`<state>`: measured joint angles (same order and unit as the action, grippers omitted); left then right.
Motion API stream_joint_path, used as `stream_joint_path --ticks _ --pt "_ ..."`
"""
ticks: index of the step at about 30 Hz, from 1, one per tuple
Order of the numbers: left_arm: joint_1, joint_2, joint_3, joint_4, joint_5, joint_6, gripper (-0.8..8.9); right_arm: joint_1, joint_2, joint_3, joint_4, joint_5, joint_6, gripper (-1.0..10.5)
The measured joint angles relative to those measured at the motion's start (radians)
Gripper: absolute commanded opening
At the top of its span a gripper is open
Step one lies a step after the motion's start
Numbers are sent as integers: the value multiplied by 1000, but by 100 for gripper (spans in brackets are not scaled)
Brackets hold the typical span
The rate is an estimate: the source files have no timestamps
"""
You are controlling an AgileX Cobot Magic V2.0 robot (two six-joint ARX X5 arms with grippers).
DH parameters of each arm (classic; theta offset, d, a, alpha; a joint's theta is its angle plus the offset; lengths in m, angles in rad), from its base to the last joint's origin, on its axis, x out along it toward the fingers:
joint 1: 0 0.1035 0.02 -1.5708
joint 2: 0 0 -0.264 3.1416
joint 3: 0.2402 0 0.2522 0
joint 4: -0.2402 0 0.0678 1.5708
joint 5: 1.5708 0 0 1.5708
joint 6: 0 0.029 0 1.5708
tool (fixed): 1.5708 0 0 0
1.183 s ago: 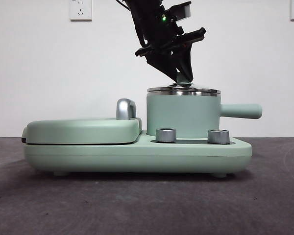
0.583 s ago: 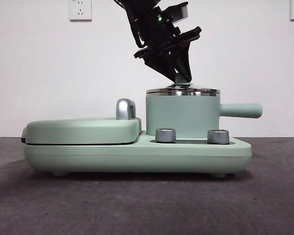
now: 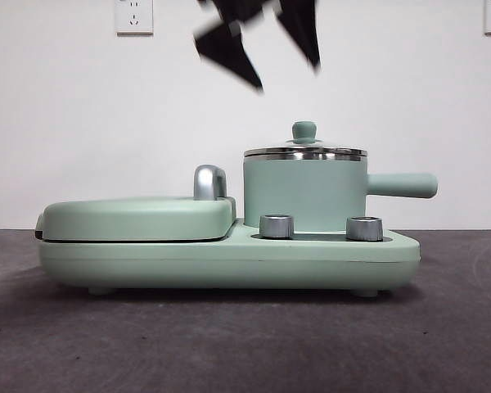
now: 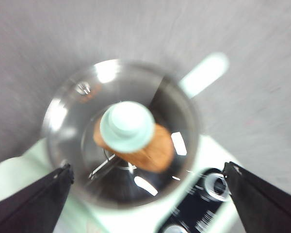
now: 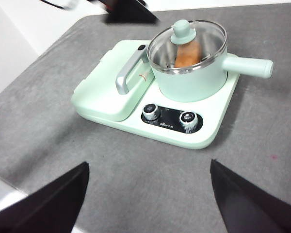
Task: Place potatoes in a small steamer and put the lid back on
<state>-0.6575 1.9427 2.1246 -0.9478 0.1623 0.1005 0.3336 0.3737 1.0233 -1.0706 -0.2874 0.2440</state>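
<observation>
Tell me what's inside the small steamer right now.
Through the glass lid seated on the small steamer, one orange-brown potato lies inside. The lid's knob covers its middle, and the pot's floor is too blurred to read.

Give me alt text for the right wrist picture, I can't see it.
A small mint-green steamer sits on a mint-green cooker base on a grey table, its glass lid on and an orange-brown potato visible inside. The right pincer hangs open, far from it.
</observation>
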Motion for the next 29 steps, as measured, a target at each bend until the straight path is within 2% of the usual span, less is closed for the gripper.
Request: stream_joint_path --ticks 6,14,22,29 --pt "34 -184 -6 -152 1 -38 502 0 0 0 13 -27 0 397" --pt "-2 -521 -296 -156 2 -43 500 0 0 0 21 -39 -5 397" --pt "-41 -804 -677 -110 27 -70 500 0 0 0 35 -52 -31 397" --pt "-41 -1082 -942 39 27 -183 499 0 0 0 35 -52 -36 397"
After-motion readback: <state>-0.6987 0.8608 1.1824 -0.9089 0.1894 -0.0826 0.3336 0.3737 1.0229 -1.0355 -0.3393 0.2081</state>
